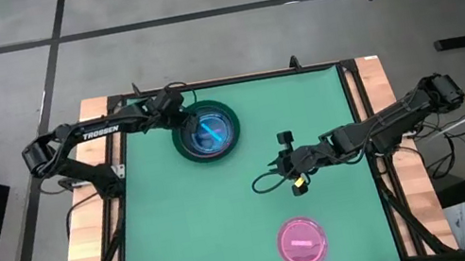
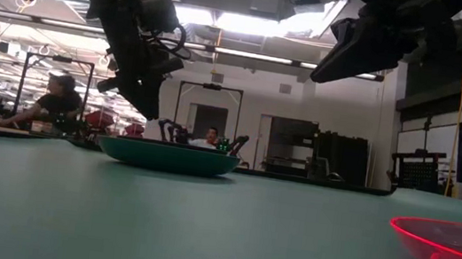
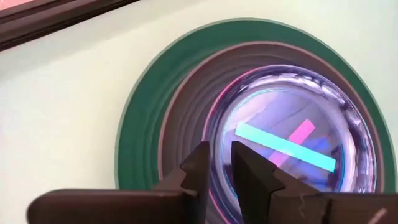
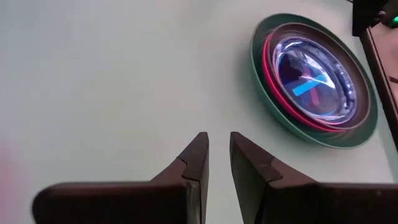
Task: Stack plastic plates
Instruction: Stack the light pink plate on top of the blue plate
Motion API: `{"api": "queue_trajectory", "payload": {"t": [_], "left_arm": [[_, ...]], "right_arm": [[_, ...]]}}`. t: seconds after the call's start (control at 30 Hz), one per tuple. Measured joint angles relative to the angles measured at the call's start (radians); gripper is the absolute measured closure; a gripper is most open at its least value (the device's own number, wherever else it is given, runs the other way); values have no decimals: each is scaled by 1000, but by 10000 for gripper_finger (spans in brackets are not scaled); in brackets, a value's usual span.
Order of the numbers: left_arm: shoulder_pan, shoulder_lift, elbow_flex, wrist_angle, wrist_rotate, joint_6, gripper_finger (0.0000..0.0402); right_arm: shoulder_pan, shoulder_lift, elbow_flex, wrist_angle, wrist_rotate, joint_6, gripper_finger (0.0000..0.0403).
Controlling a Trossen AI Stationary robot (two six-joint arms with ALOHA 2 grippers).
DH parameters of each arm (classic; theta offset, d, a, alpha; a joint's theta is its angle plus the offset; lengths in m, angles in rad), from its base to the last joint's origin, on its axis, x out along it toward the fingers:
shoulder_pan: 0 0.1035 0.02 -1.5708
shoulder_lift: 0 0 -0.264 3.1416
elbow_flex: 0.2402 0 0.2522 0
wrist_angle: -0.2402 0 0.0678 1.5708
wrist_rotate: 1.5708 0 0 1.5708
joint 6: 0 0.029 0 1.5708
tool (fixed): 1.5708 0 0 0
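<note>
Seen from above, the green table (image 1: pixel 227 208) carries a stack of plastic plates (image 1: pixel 207 132) at roughly eleven o'clock from its centre, close to the far edge. The stack's base is a large dark green plate (image 3: pixel 140 118); nested inside it are a dark grey plate (image 3: pixel 186 112), a thin hot pink rim (image 4: pixel 268 68) and, uppermost, a translucent cyan plate (image 3: pixel 292 124) with crossed cyan and pink strips showing through its middle. A single translucent pink plate (image 1: pixel 302 242) lies apart at about five o'clock, near the front edge; from table height its glowing red rim (image 2: pixel 448 243) fills the lower right.

The left gripper (image 3: pixel 219 163) hangs over the stack's nine-o'clock rim. Its two dark fingers stand slightly apart with only a narrow gap between them, and nothing sits in that gap. Whether the fingertips touch the plates below cannot be judged from these angles; the table-height view suggests they are just above the stack.

The right gripper (image 4: pixel 217 149) waits over bare table at about three o'clock from centre, well apart from both the stack and the pink plate. Its fingers are likewise a little apart and hold nothing.

People sit in the room beyond the table.
</note>
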Motion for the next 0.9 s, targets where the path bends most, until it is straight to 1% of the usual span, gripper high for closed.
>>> {"api": "queue_trajectory", "payload": {"t": [0.2, 0.3, 0.37, 0.43, 0.57, 0.77, 0.9], "left_arm": [[0, 0, 0, 1, 5, -7, 342], [-8, 0, 0, 1, 74, -8, 342], [-31, 0, 0, 5, 112, -2, 342], [-66, 0, 0, 14, 133, 10, 342], [-164, 0, 0, 54, 134, 23, 342], [-322, 0, 0, 152, 133, 24, 342], [-407, 0, 0, 176, 133, 24, 342]], "right_arm": [[0, 0, 0, 0, -12, 0, 347], [0, 0, 0, 0, -20, 0, 347], [0, 0, 0, 0, -51, 0, 347], [0, 0, 0, 1, -101, 0, 347], [0, 0, 0, 1, -196, 0, 347], [1, 0, 0, -1, -268, 0, 347], [24, 0, 0, -1, -317, 4, 347]]}}
